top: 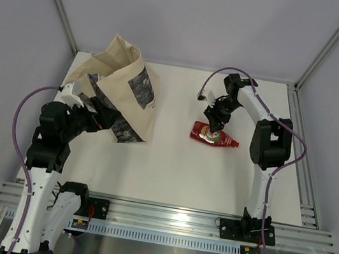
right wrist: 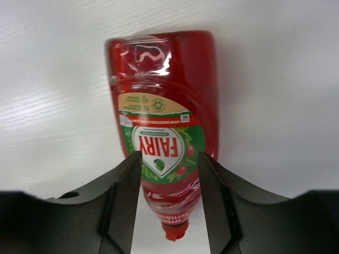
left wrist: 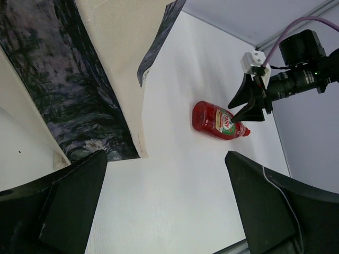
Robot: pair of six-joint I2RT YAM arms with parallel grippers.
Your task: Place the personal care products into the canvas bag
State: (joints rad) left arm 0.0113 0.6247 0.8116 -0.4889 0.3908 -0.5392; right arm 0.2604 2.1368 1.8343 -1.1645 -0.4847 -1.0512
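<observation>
From the top camera you see one canvas bag at the left of the white table, its mouth open and slumped. One red Fairy bottle lies on its side well to the bag's right. The right gripper hangs directly over the bottle, and the left gripper sits at the bag's near left corner. From up here you cannot tell how either pair of jaws stands.

Your left wrist camera settles one of them. Its two dark fingers stand wide apart with only bare table between them. The bag's dark printed panel is at upper left, with the bottle beyond it.

Only your right wrist camera shows how the right jaws stand. Both of its fingers straddle the bottle's tapering shoulder, one on each side, with the cap toward the wrist. Here you can read the brand name on the green-and-white label, and the body is clear red plastic.
</observation>
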